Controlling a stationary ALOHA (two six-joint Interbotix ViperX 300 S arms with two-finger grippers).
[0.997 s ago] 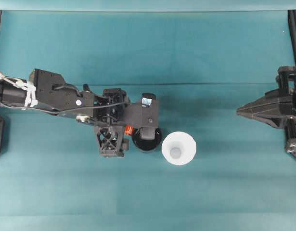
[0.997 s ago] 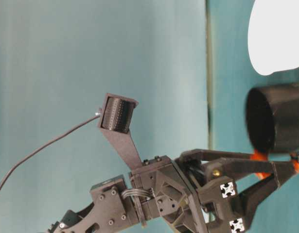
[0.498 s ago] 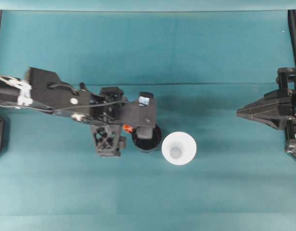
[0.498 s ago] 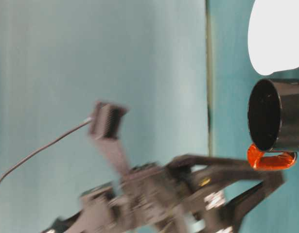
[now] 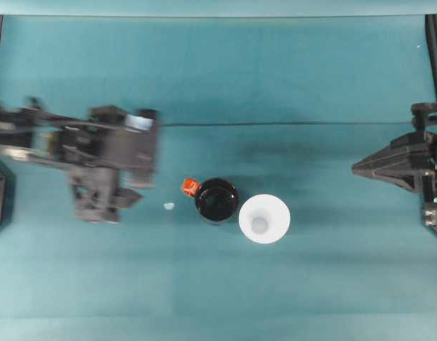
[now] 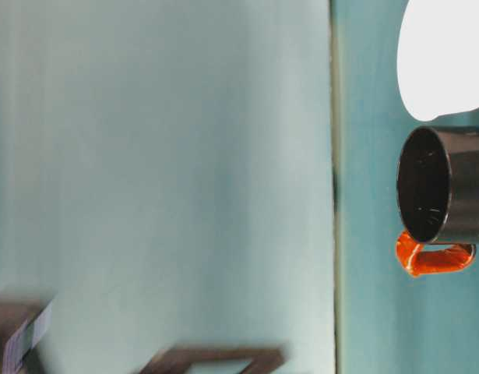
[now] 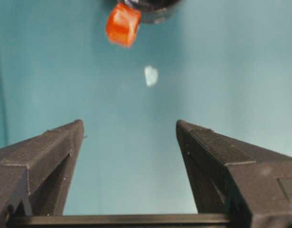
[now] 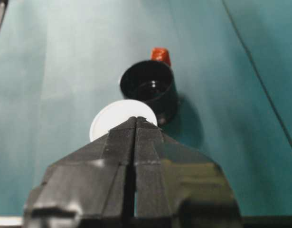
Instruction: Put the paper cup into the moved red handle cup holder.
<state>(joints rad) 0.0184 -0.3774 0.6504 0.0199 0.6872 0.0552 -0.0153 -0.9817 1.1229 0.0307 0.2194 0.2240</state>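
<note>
The black cup holder (image 5: 217,201) stands upright mid-table, its red handle (image 5: 190,187) pointing left. Touching or nearly touching its right side is the white paper cup (image 5: 264,219), upright with its mouth up. My left gripper (image 5: 143,186) is blurred, left of the handle and apart from it. The left wrist view has that gripper (image 7: 129,126) open with nothing between its fingers, the handle (image 7: 123,24) ahead of it. My right gripper (image 5: 357,168) is shut at the far right, pointing at the cup (image 8: 115,121) and holder (image 8: 150,88). In the table-level view, holder (image 6: 445,185) and cup (image 6: 445,58) stand side by side.
A small white fleck (image 5: 168,206) lies on the teal cloth between my left gripper and the handle, also caught by the left wrist camera as a pale fleck (image 7: 151,75). A seam (image 5: 289,124) in the cloth runs across the table behind the objects.
My left gripper has let go of the red handle and pulled back to the left. The holder stays put beside the paper cup. The right arm has moved only slightly.
</note>
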